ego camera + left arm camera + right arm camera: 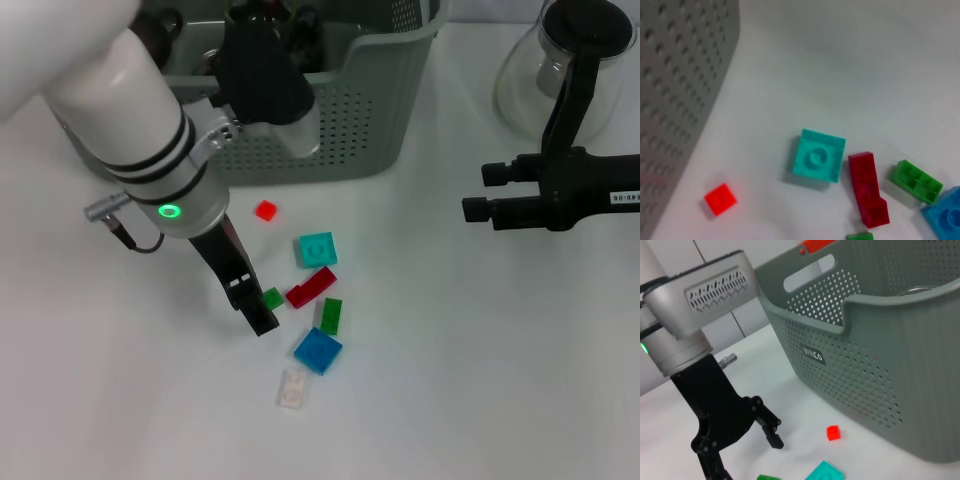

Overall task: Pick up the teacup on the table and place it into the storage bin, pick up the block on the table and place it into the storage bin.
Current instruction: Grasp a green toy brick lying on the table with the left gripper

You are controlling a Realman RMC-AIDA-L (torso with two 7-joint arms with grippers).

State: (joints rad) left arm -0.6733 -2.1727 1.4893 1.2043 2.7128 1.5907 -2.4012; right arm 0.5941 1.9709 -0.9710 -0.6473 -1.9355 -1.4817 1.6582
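Jaws of the left gripper (258,303) stand apart, low over the white desk (480,380), with a small green block (272,297) just beside the tips. Behind them sits the storage bin (370,120), grey-green and perforated. Off to the right the right gripper (478,192) hangs above the desk, jaws parted and holding nothing, near a glass pot (560,70). Loose bricks lie scattered by the left gripper: teal block (317,248), blue block (318,350), dark red block (311,287), white block (293,388), a second green block (330,315), tiny red block (266,210).
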